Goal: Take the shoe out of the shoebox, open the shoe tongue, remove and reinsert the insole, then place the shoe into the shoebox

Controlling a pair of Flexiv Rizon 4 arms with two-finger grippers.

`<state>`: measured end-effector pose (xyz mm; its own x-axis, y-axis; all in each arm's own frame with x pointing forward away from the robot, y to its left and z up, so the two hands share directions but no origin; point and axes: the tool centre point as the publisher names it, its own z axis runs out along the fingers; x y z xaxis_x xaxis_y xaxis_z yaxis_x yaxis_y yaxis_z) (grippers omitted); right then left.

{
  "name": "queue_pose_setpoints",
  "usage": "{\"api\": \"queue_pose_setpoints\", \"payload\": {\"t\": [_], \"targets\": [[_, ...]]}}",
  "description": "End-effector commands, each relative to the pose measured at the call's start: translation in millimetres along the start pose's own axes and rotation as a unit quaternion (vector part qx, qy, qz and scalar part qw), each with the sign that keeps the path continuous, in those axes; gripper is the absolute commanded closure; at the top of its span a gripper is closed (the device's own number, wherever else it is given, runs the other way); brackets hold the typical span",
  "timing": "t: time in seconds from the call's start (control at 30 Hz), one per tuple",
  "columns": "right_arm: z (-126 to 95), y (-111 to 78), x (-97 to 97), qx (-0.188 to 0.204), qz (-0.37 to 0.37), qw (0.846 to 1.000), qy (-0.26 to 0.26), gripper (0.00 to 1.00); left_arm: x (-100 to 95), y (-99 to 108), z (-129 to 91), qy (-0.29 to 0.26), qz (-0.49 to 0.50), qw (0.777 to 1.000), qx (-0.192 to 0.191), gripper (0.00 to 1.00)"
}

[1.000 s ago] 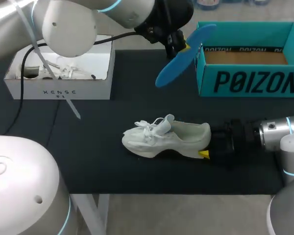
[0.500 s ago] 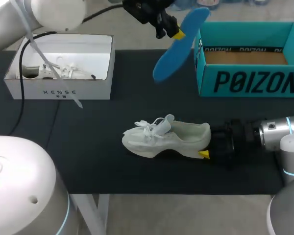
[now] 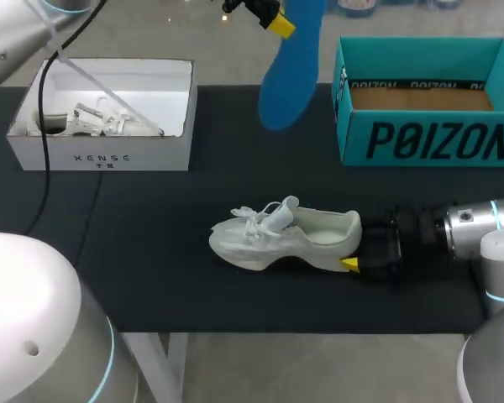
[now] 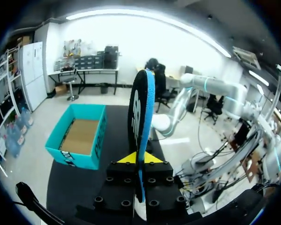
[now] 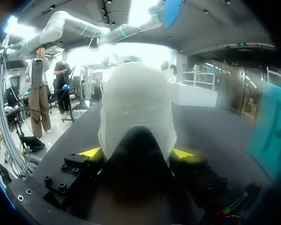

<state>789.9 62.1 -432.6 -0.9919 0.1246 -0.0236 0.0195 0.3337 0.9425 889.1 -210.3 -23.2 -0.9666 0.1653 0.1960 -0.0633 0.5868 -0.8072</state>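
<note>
Shoe (image 3: 286, 235), near centre: off-white all over, incl. laces. Insole (image 3: 290, 71), far centre: bright blue one face; other face black w/ white print, blue edge. Shoebox (image 3: 420, 138), far right: teal, big black lettering on front, brown cardboard floor. Box (image 3: 101, 155), far left: white, small dark print. Bench (image 3: 151, 252): black. Left end effector (image 3: 277, 23) & right end effector (image 3: 353, 256): black bodies, yellow tips. Left arm (image 3: 13, 38), right arm (image 3: 475, 222): white/silver w/ light-blue rings.
</note>
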Motion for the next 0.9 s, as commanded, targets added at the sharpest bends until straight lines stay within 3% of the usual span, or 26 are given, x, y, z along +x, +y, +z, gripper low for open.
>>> {"api": "queue_pose_setpoints", "payload": {"t": [0.03,0.33,0.63,0.9], "targets": [[3.1,-1.7,-0.2,0.002,0.001,1.000,0.000,1.00,-5.1,-2.2,-8.1,0.104,-0.009,0.994,0.040,1.00],[3.1,-1.7,-0.2,0.002,0.001,1.000,0.000,1.00,2.8,-22.9,-15.9,0.096,-0.024,0.993,0.058,1.00],[3.1,-1.7,-0.2,0.002,0.001,1.000,0.000,1.00,19.8,-39.5,-34.2,0.110,-0.059,0.987,0.100,1.00],[3.1,-1.7,-0.2,0.002,0.001,1.000,0.000,1.00,37.6,-40.0,-28.1,0.112,-0.070,0.988,0.085,1.00]]}}
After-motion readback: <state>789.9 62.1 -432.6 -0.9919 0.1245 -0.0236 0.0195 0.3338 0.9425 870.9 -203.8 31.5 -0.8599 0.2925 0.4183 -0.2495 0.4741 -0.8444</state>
